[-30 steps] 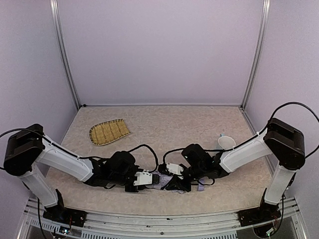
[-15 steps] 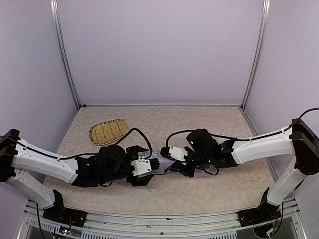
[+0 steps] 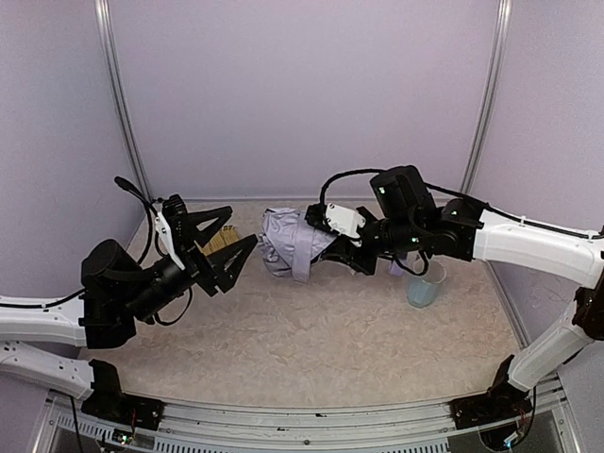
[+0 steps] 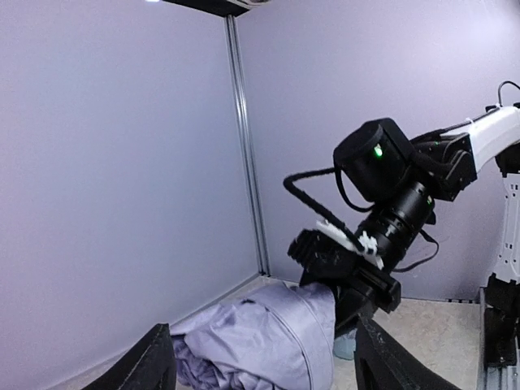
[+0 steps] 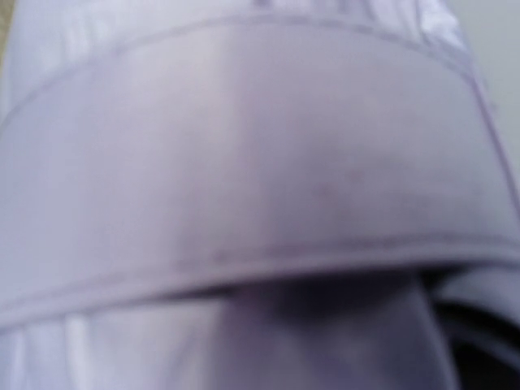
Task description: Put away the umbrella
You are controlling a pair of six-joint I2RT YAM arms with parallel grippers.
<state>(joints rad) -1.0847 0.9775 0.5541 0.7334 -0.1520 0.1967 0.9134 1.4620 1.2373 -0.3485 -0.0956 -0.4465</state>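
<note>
The umbrella (image 3: 291, 243) is folded into a crinkly silver-lilac bundle and hangs in the air above the back of the table. My right gripper (image 3: 327, 247) is shut on its right end, which the left wrist view shows as black jaws clamped on the fabric (image 4: 268, 333). In the right wrist view the lilac canopy (image 5: 244, 162) fills the frame and hides the fingers. My left gripper (image 3: 229, 242) is raised to the left of the bundle, open and apart from it, its two black fingers (image 4: 154, 361) spread either side of the umbrella's image.
A light blue cup (image 3: 425, 283) stands upright on the table below my right arm. The woven straw tray (image 3: 223, 240) lies at the back left, mostly hidden behind my left fingers. Lilac walls close in the back and sides.
Both arms rose from the table's front. My right gripper carried the umbrella up and toward the back. My left gripper let go of it, opened and drew away to the left.
</note>
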